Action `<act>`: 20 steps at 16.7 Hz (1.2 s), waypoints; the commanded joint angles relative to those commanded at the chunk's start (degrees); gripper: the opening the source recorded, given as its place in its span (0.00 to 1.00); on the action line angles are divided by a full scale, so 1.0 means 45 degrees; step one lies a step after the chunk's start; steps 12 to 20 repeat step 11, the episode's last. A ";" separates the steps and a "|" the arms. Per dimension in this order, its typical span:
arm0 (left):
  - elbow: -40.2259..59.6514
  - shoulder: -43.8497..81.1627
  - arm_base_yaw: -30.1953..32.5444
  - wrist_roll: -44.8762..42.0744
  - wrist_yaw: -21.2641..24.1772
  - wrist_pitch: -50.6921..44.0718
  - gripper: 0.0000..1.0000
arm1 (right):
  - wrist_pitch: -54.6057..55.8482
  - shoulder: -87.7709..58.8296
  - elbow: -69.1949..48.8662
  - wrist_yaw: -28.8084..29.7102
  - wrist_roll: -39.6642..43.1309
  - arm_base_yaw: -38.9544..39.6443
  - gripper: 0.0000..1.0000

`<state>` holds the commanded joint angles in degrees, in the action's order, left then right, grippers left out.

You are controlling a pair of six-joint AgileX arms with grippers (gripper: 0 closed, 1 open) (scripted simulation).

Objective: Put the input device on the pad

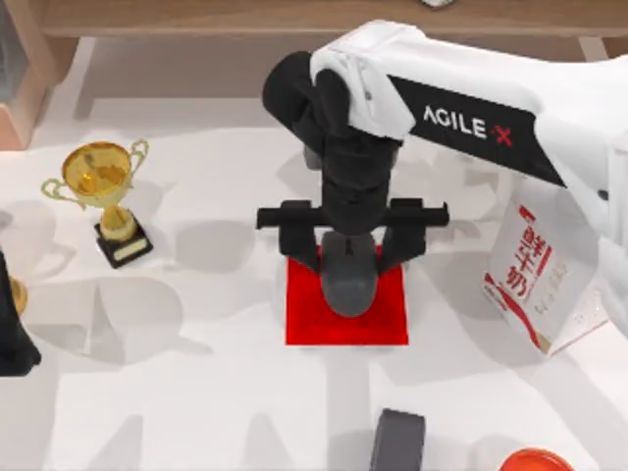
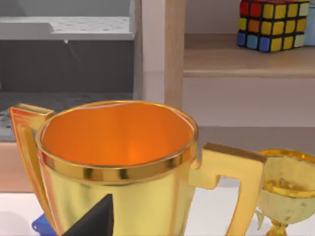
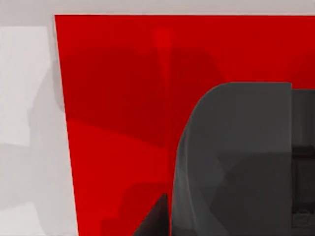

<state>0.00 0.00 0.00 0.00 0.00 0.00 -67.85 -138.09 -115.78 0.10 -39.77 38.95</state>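
My right arm reaches in from the top view's right side to the middle of the white table [image 1: 196,412], and my right gripper [image 1: 350,257] hangs straight down over the red pad [image 1: 304,319]. Its two black fingers [image 1: 300,235] are closed on the flanks of the dark grey mouse [image 1: 349,285] with no gap, so they hold it. The mouse sits on the pad, on its half nearer the gripper. In the right wrist view the mouse [image 3: 231,162] lies on the red pad [image 3: 113,108], with pale table [image 3: 24,147] beside it. My left gripper [image 1: 12,334] is parked at the table's left edge; I cannot tell how its fingers stand. Close before it is a large gold cup [image 2: 115,162]. A small gold trophy [image 1: 103,191] stands left of the pad, a milk carton [image 1: 540,280] to its right, and a boxy dark grey object [image 1: 397,442] at the near edge.
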 joint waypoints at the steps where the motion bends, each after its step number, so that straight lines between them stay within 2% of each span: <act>1: 0.0000 0.0000 0.0000 0.0000 0.0000 0.0000 1.00 | 0.0000 0.0000 0.0000 0.0000 0.0000 0.0000 0.68; 5: 0.0000 0.0000 0.0000 0.0000 0.0000 0.0000 1.00 | 0.0000 0.0000 0.0000 0.0000 0.0000 0.0000 0.98; 6: 0.0000 0.0000 0.0000 0.0000 0.0000 0.0000 1.00 | 0.0000 0.0000 0.0000 0.0000 0.0000 0.0000 1.00; 20: 0.0000 0.0000 0.0000 0.0000 0.0000 0.0000 1.00 | 0.0000 0.0000 0.0000 0.0000 0.0000 0.0000 1.00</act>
